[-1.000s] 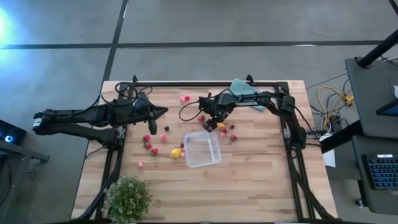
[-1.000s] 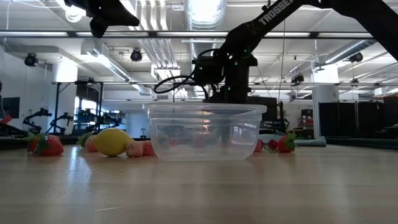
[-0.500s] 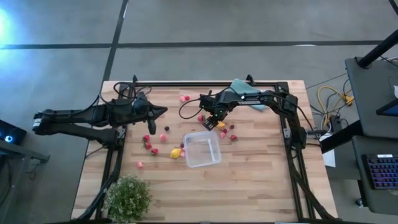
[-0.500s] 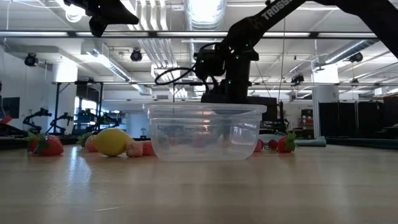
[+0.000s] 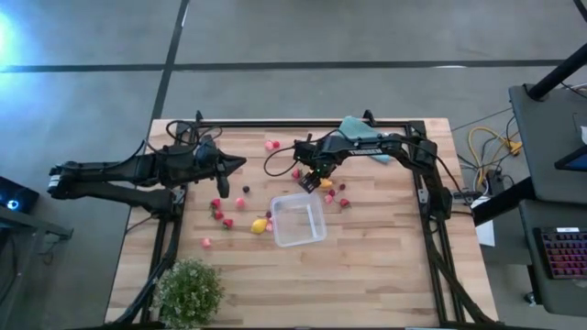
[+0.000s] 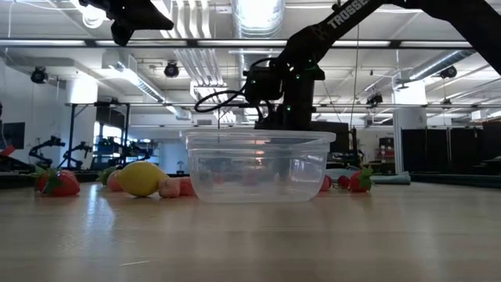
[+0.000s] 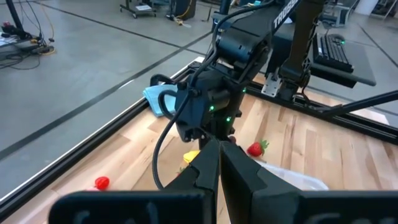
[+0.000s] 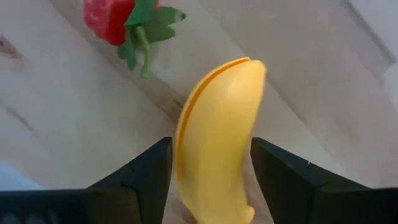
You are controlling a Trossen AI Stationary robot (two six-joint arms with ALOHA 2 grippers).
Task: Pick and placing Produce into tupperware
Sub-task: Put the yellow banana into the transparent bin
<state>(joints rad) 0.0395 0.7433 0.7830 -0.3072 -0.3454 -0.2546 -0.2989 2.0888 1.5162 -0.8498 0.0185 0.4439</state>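
Right hand (image 5: pixel 309 182) down beside the box (image 5: pixel 298 220), fingers (image 8: pixel 140 177) straddled the banana (image 8: pixel 214 146) on the bench (image 5: pixel 367 257), not quite closed, left hand (image 5: pixel 240 164) pinched shut, empty, hovered apart.

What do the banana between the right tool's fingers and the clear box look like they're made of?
The small yellow toy banana, between the right tool's fingers, looks like smooth moulded plastic: even colour, a soft sheen and a seam line along its curve. The clear square box with rounded corners appears to be thin transparent plastic: fruit behind shows through its walls, and its rim catches the light.
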